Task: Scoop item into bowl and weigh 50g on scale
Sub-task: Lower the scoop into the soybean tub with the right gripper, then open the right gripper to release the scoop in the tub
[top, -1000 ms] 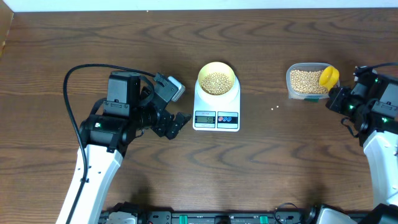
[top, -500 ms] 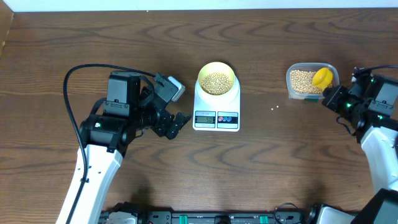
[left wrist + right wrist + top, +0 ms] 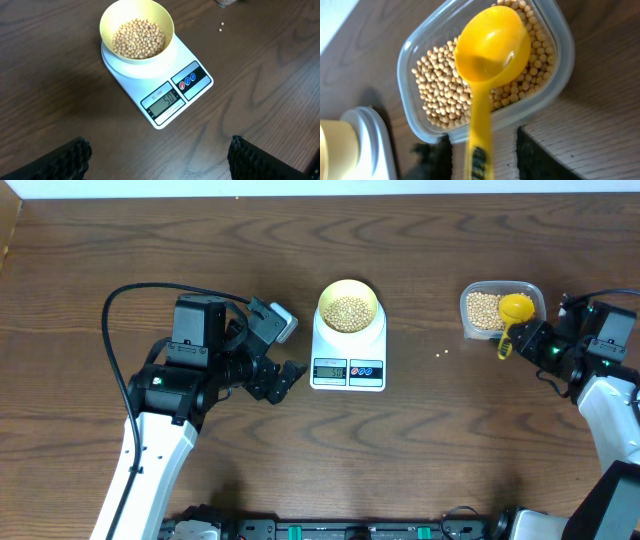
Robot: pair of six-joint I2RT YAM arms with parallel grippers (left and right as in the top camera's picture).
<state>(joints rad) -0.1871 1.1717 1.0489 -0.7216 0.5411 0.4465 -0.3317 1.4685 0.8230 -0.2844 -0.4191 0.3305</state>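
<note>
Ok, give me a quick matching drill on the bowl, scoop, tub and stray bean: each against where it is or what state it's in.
1 bowl
2 scoop
3 tub
4 stray bean

A on the table between scale and tub
B on the scale
C empty, lying over the tub
D clear, part full of beans

Pairs: 1-B, 2-C, 3-D, 4-A

Empty yellow scoop, above beans, clear tub
</note>
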